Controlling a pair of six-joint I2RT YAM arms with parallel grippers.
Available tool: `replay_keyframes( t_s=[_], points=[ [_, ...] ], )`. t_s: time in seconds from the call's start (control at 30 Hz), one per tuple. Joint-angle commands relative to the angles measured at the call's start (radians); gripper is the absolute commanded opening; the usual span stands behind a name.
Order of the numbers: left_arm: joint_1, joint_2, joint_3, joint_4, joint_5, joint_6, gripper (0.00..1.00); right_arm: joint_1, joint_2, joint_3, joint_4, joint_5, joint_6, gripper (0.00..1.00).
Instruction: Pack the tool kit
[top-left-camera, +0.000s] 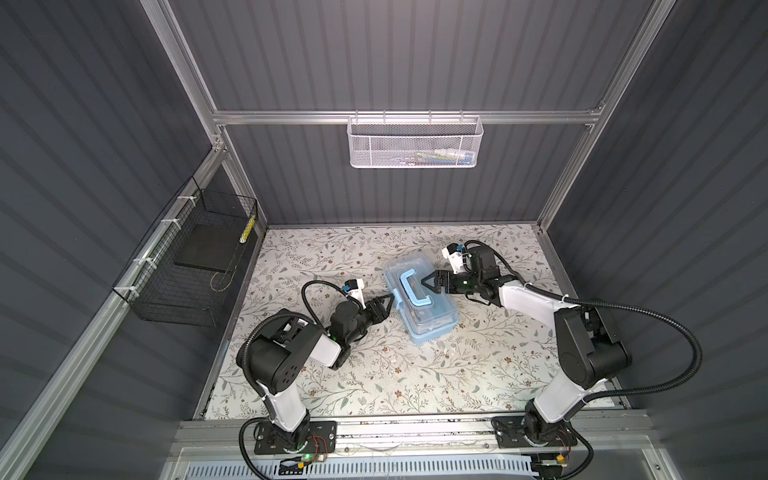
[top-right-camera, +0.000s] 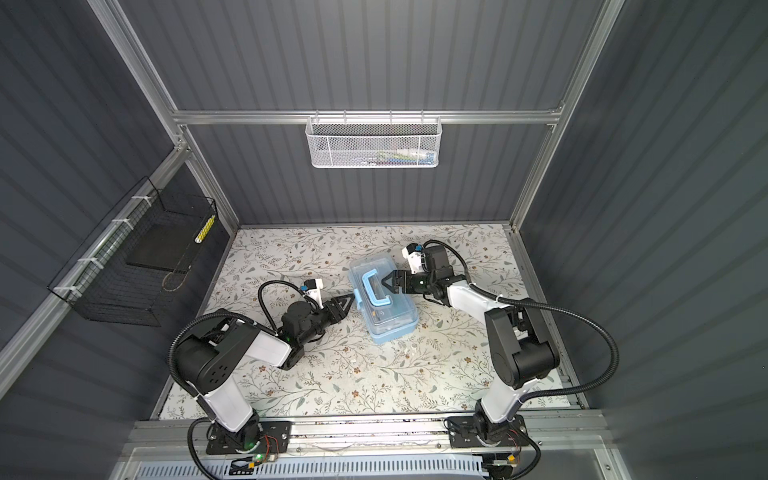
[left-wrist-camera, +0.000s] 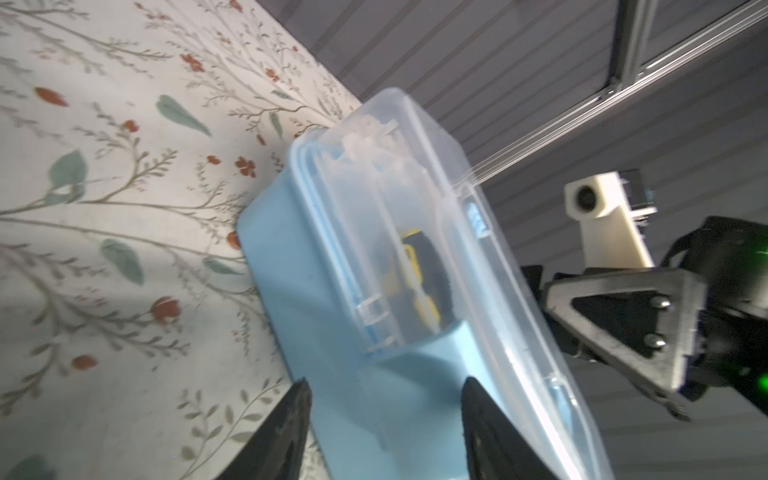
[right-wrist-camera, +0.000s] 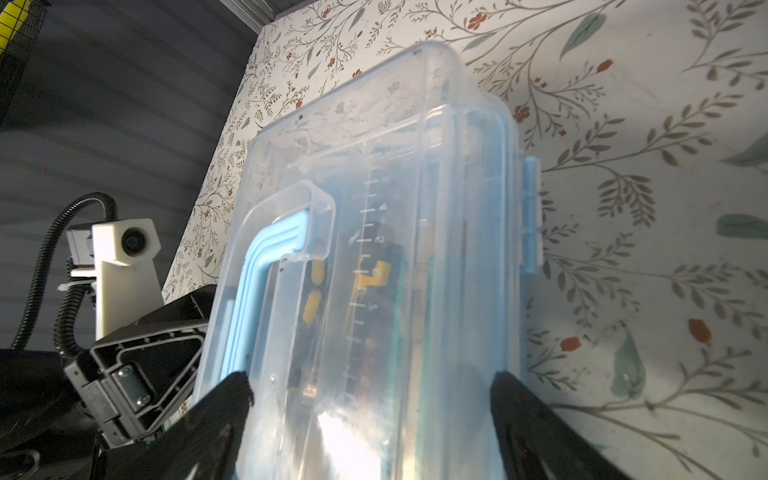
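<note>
On the floral mat the tool kit, lid shut, lies crosswise between both arms, a long side facing each: the right gripper straddles its lid edge dead ahead, jaws wide, and the left gripper, jaws part-spread, brackets the blue latch, with clamping unclear for both.

The counter under me wears a pale sheet printed with twigs, green leaves and small red flowers. Ahead of me, a white mesh basket hangs from an aluminium rail that crosses the dark ribbed back wall. On my left, a black wire basket is fastened to the side rail with white ties, and a flat dark slab lies inside it.
</note>
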Motion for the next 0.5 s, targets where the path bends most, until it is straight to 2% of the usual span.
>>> replay_keyframes(
  t_s=[0.0,0.13,0.47],
  points=[
    [-0.023,0.078,0.005,0.181,0.076,-0.075,0.59,0.028,0.006,-0.016,-0.075,-0.078,0.007,0.92],
    [-0.044,0.136,0.026,0.229,0.088,-0.100,0.57,0.031,0.006,-0.011,-0.082,-0.074,0.005,0.92],
    [-0.070,0.053,0.036,0.021,0.065,-0.045,0.58,0.034,0.009,0.000,-0.098,-0.071,-0.006,0.92]
  ],
)
